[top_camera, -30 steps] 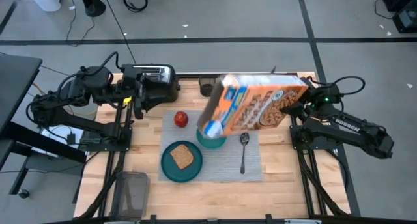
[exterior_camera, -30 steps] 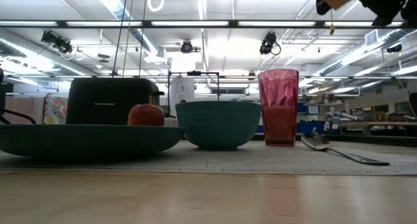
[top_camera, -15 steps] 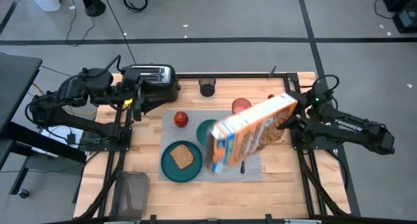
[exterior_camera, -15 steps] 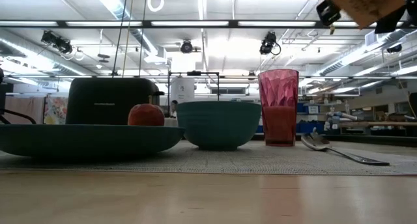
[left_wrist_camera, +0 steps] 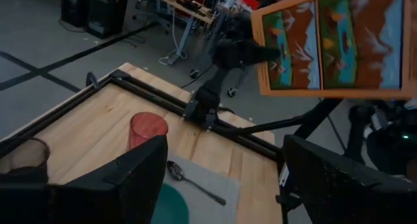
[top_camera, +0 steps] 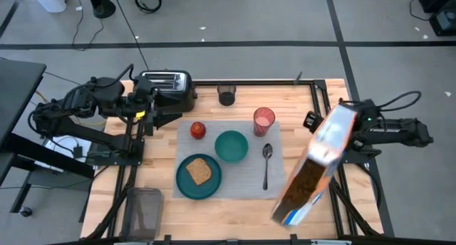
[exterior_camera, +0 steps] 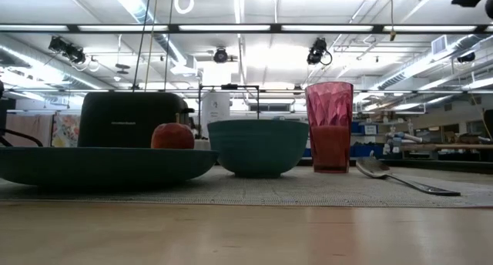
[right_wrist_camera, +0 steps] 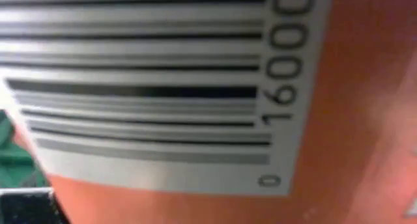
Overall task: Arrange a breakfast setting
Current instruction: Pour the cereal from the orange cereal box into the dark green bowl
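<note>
Carrying the Cheerios box aloft over the bench's right edge, right end effector clamped on it. Already laid on the placemat: plate with toast, bowl, apple, cup, spoon. Left to do, by judgement: setting the box down. Left end effector parked beside the toaster, fingers apart, empty. From the low camera, no box visible. From the right wrist camera, only a barcode on orange card.

Robotics lab, taped concrete floor, ceiling strip lights, shelving and equipment behind
</note>
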